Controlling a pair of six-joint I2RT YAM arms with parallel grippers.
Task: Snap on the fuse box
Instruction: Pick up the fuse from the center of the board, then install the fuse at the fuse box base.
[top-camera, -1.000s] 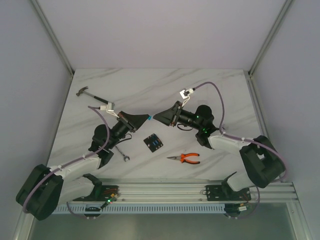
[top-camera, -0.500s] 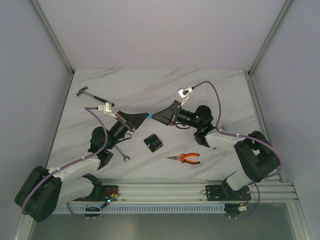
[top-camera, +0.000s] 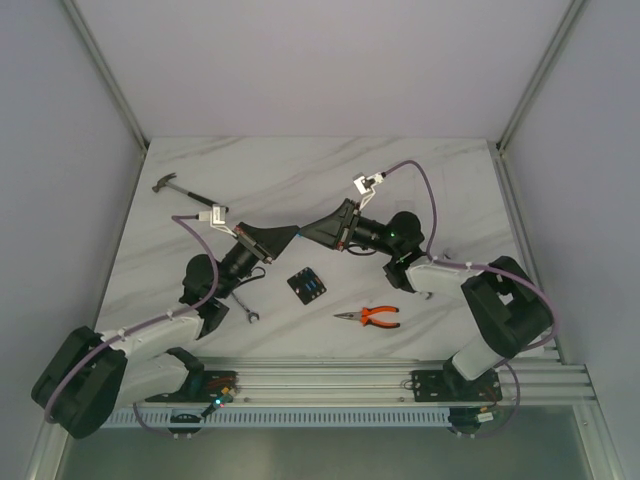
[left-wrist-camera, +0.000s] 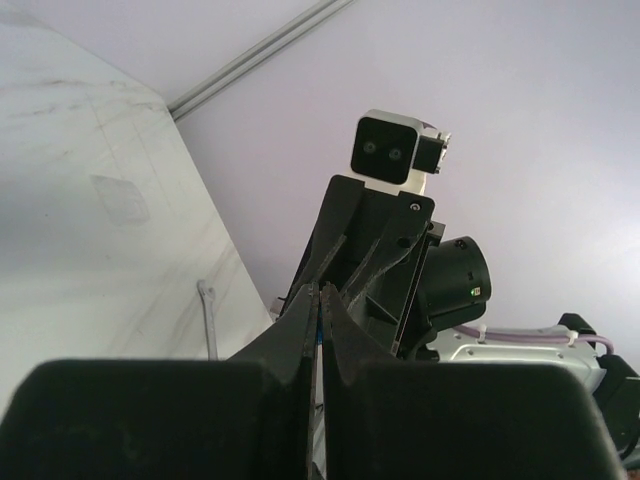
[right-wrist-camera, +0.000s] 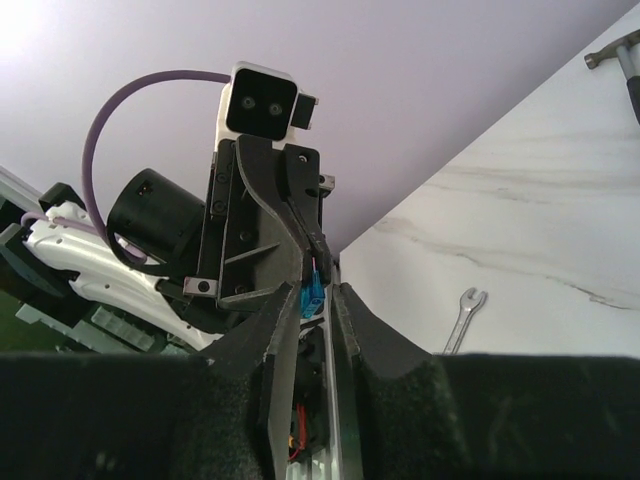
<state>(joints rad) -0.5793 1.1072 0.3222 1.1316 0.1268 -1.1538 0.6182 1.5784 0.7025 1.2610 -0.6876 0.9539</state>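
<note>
Tabletop (top-camera: 420, 180) same; right tool (top-camera: 305, 232) nearer fuse (right-wrist-camera: 311, 298).

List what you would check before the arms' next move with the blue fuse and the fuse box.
1. Left gripper shut on the blue fuse: ok.
2. Right gripper clamped on the fuse: not ok, its jaws stand apart around it.
3. Fuse box in plain view, no arm over it: ok.
4. Pliers apart from the box: ok.
5. Free slot in the box: cannot tell, too small.
</note>
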